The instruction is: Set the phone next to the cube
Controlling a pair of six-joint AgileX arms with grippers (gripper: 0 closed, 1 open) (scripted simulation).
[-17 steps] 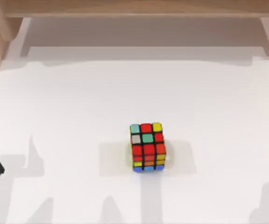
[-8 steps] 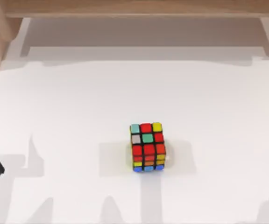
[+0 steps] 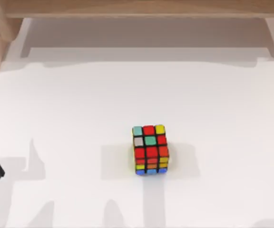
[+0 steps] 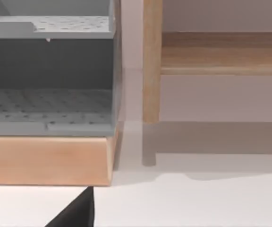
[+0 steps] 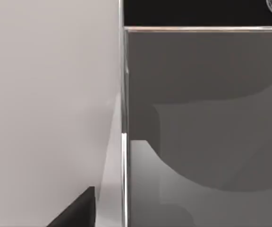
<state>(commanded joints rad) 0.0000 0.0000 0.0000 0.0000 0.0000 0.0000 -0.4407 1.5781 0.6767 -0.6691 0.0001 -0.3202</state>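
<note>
phone (image 5: 202,123) close under right wrist camera, flat, stiff, slick glass; pinch across long rims; cube (image 3: 150,149) center-low on table; can't tell either claw's state

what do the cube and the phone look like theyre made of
The small multicoloured puzzle cube looks like black plastic under glossy stickers, going by its dark grid lines. The flat grey-screened phone, seen in the right wrist view, seems glass-fronted with a silvery, perhaps metal, rim: the screen is smooth and its edge catches light.
</note>
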